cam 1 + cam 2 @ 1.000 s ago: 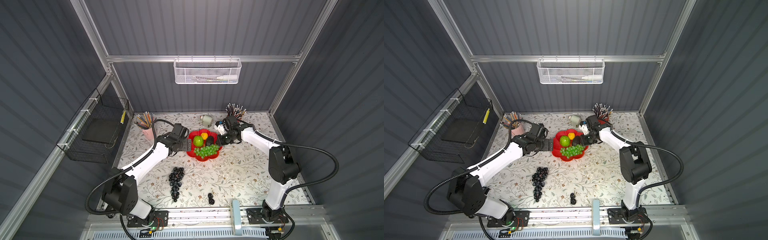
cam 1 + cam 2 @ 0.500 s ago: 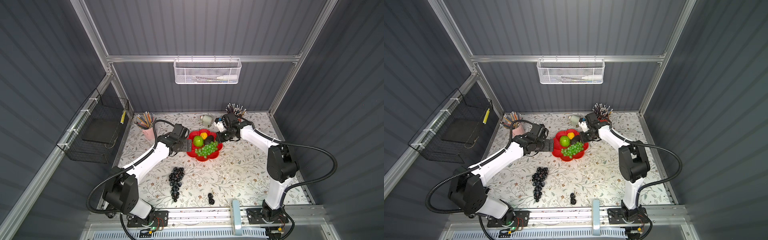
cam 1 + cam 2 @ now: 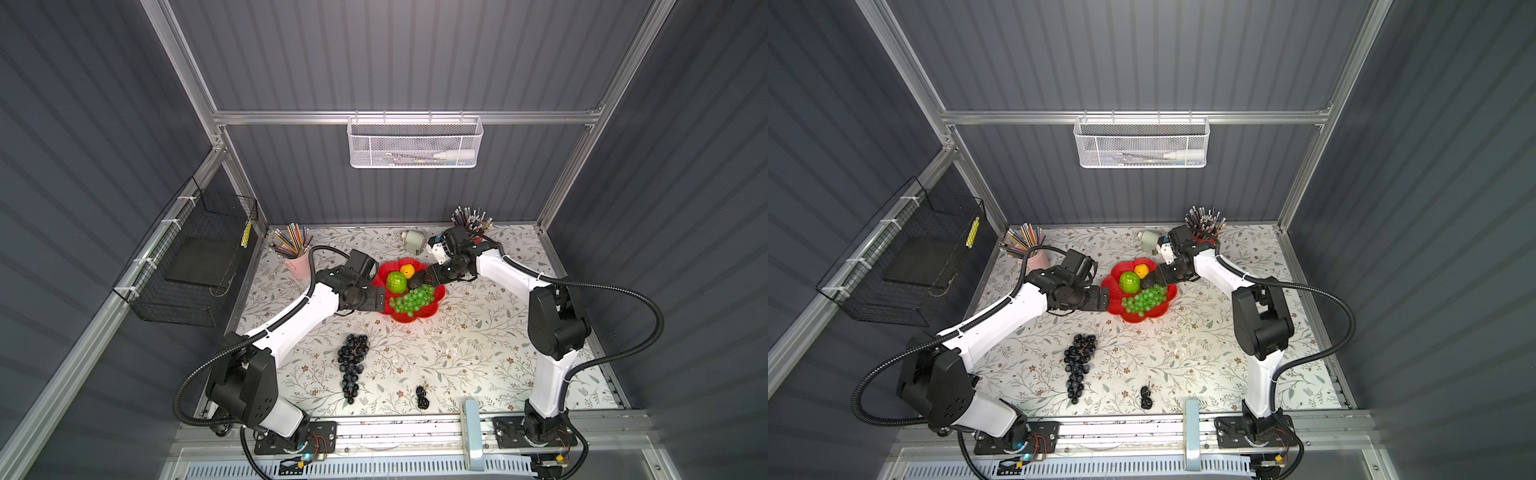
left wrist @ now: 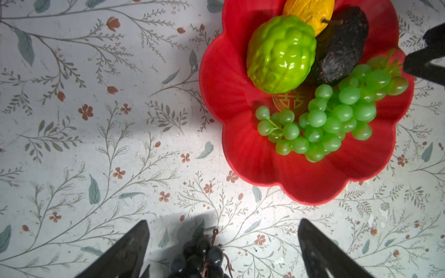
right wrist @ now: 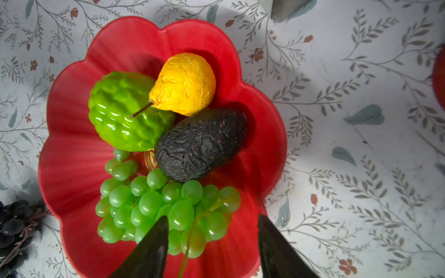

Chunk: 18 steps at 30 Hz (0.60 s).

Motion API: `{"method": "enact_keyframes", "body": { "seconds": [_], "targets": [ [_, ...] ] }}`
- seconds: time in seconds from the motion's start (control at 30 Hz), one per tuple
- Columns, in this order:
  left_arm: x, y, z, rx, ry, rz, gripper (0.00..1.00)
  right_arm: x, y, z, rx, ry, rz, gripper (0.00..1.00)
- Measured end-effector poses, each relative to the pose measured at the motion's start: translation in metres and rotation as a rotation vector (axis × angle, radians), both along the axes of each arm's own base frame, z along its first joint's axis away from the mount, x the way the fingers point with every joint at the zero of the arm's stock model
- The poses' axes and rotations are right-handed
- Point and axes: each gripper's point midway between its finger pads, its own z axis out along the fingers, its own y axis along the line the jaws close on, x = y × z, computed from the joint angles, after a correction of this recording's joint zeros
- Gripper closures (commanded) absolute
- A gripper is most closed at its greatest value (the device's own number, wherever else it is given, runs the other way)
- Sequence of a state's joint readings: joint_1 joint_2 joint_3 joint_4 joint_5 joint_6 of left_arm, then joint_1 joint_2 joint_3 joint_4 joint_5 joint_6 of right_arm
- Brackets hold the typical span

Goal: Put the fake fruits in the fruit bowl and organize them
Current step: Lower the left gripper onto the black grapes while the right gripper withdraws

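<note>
green grape bunch in fruit bowl

Gold emblem partly hidden beneath green grapes, black grape bunch cut by picture edge, tiny black cluster detail unreadable

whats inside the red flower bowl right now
Four fruits: a lime-green knobbly ball, a yellow pear, a dark bumpy oval and a green grape bunch. They mostly cover the gold emblem of the bowl.

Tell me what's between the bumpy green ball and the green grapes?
A gold emblem peeks out between the bumpy green ball and green grapes, in the left wrist view.
</note>
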<state>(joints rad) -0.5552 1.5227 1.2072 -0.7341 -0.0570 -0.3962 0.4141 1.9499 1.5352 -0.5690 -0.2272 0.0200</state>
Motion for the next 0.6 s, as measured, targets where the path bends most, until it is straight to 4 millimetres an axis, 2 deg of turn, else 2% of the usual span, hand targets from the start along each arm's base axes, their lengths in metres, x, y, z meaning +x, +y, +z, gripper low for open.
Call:
{"method": "enact_keyframes", "body": {
  "seconds": [0.17, 0.4, 0.5, 0.6],
  "targets": [
    [-0.021, 0.001, -0.008, -0.001, 0.093, -0.03, 0.13, -0.002, 0.0, 0.025, 0.001, -0.055, 0.003, 0.23],
    [-0.042, 0.014, -0.02, 0.054, 0.185, -0.031, 0.18, -0.012, 0.015, 0.069, 0.02, -0.16, 0.032, 0.2],
    [-0.049, 0.016, -0.027, 0.059, 0.212, -0.034, 0.24, -0.018, 0.018, 0.078, 0.029, -0.19, 0.037, 0.19],
    [-0.057, 0.017, -0.036, 0.061, 0.243, -0.04, 0.28, -0.027, 0.013, 0.078, 0.026, -0.204, 0.027, 0.19]
  ]
}}
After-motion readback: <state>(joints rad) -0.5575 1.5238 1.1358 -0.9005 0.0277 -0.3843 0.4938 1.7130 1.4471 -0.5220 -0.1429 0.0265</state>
